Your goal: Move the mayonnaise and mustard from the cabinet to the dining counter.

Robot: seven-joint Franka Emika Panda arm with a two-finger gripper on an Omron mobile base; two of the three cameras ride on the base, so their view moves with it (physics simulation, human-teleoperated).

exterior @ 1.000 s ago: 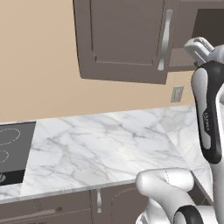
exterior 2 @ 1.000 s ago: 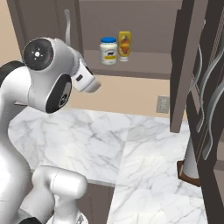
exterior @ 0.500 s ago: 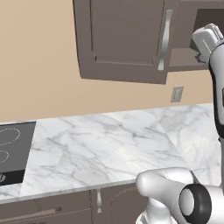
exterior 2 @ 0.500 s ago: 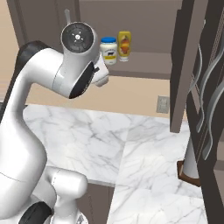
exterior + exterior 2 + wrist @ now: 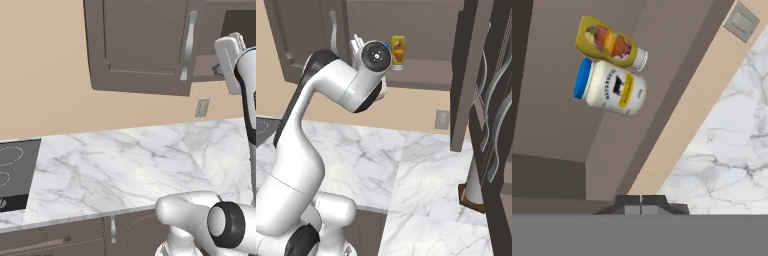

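Arm raised up to the cabinet (image 5: 421, 45), hand at the open compartment's mouth. In the hand view the gripper (image 5: 641, 202) sits at the bottom edge with both finger tips pressed together, no gap, nothing between them. So fingers fully closed and empty.

Mayo (image 5: 610, 87) and mustard (image 5: 609, 45) stand side by side on the cabinet shelf, touching or nearly so; the view is rolled, so they look sideways. Mayo has the blue lid and a yellow-and-black label. Mustard is yellow with a red-orange label and a pale cap end. Both are ahead of the gripper, well apart from the tips, neither touched.

In the right base view the mustard (image 5: 398, 50) shows on the shelf just right of the arm's wrist joint; the wrist covers the mayo there, with only a sliver of blue at its edge. Open cabinet door (image 5: 466, 75) hangs edge-on at right, with curved silver handles (image 5: 491, 100) further right. A dark-based object (image 5: 473, 187) stands on the worktop (image 5: 421, 165) under the door; cannot tell what it is.

Left base view: closed cabinet door (image 5: 145, 45) with silver handle (image 5: 187, 45), wall outlet (image 5: 202, 107) below, marble worktop (image 5: 115, 170), black cooktop (image 5: 15, 172) at left. The hand (image 5: 230, 62) reaches toward the cabinet opening at top right.
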